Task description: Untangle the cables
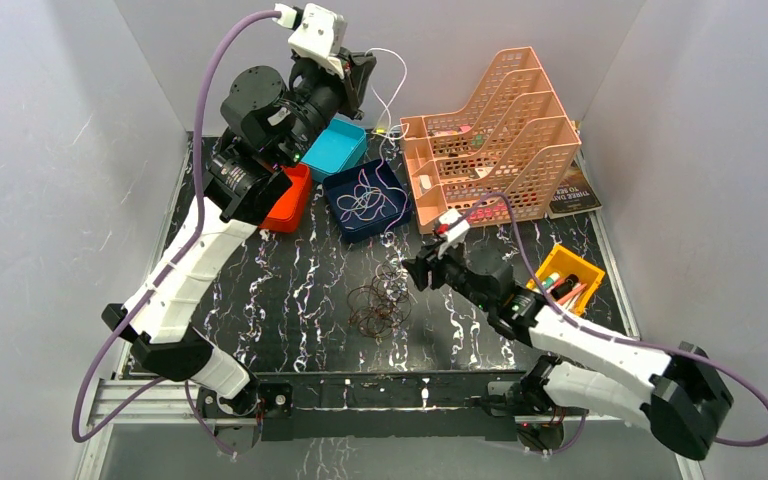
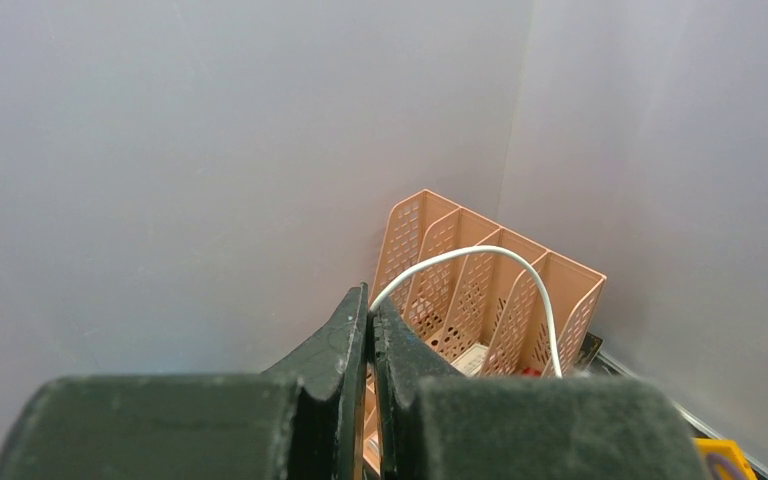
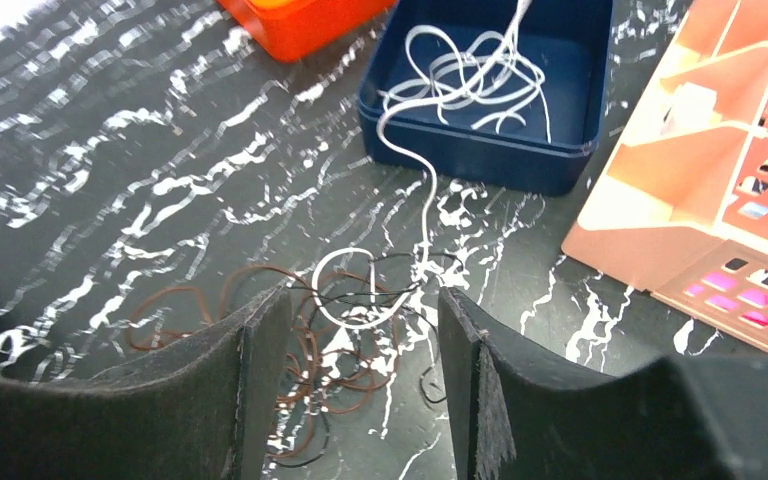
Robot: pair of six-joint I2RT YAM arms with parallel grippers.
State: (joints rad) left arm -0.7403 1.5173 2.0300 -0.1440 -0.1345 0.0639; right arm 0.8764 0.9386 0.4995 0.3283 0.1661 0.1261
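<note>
Left gripper (image 2: 370, 305): raised high over the far edge of the worktop (image 1: 290, 290), near the back wall. Jaws closed tight, pinching the white cable (image 2: 480, 255) at the fingertips. From the pinch the cable arcs up and to the right, then drops in front of the rack (image 2: 480, 290).

White cable, top view: it hangs from the left gripper down to the navy bin (image 1: 345, 218), which sits mid-worktop toward the far edge. Most of it lies in loose loops inside the bin. In the right wrist view one strand crosses the bin's near wall and runs onto the worktop, ending in a small round loop on the dark bunch.

Brown cables (image 1: 372, 310) and black cables (image 3: 415, 290): one loose tangle flat on the middle of the worktop, just in front of the navy bin. The brown loops spread to the left, and the thin black strands cross the white loop.

Right gripper (image 3: 360, 305): low over the worktop, pointing at the tangle. Jaws stand well apart and hold nothing; the white loop and part of the tangle lie in the gap between the fingers (image 3: 260, 390). I cannot tell whether they touch.

Other items: orange bin (image 1: 290, 200) and teal bin (image 1: 335, 150) left of the navy bin; rack at the far right corner; yellow bin (image 1: 588, 268) by the right edge.
</note>
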